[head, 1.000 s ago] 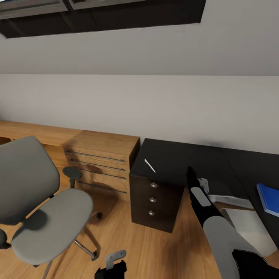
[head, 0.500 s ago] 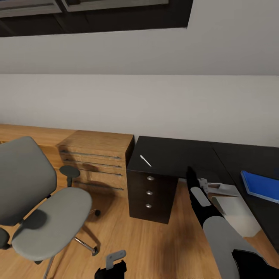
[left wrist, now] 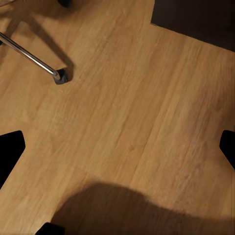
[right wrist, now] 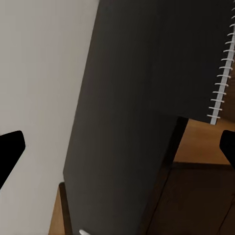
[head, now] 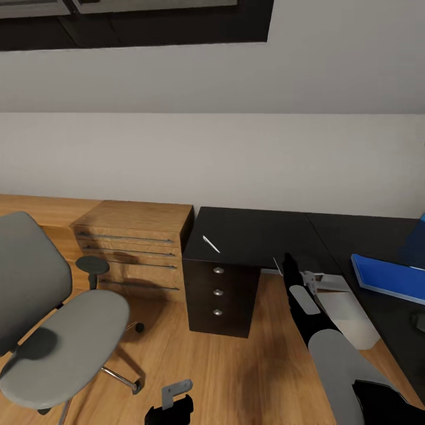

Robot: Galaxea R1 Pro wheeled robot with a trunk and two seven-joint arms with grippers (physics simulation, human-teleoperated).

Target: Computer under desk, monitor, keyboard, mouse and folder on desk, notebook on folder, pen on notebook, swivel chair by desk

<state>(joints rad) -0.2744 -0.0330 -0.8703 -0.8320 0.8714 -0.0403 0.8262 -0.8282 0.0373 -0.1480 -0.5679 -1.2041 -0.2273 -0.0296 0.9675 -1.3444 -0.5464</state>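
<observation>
whole view has slid sideways since a second ago, so that's my head/base turning, not the furniture: the swivel chair [head: 56,319] sits further toward the left edge now, and more of the black counter [head: 378,236] and the blue folder [head: 386,276] have come into frame on the right.

the pen [head: 211,244] is lying on the black drawer unit [head: 221,283] that makes up the left end of the counter, near its front left corner. a wooden dresser [head: 133,248] stands just beside that unit. the folder lies flat on the counter's right part, well apart from the pen. the chair seat looks bare from here. under the counter there's a pale boxy thing [head: 348,307], could be the computer, can't say for sure.

my right claw [head: 289,262] is stretched forward at the counter's front edge, between the drawer unit and the folder. in the right wrist view both fingertips [right wrist: 11,147] sit at opposite edges, so it's spread wide with nothing in it, and past them i see the dark counter top and a spiral-bound notebook [right wrist: 220,73] edge.

my left claw [head: 171,404] hangs low over the wooden floor [left wrist: 127,122], also spread wide and holding nothing, with a chair leg and caster [left wrist: 59,76] showing in its wrist view.
</observation>
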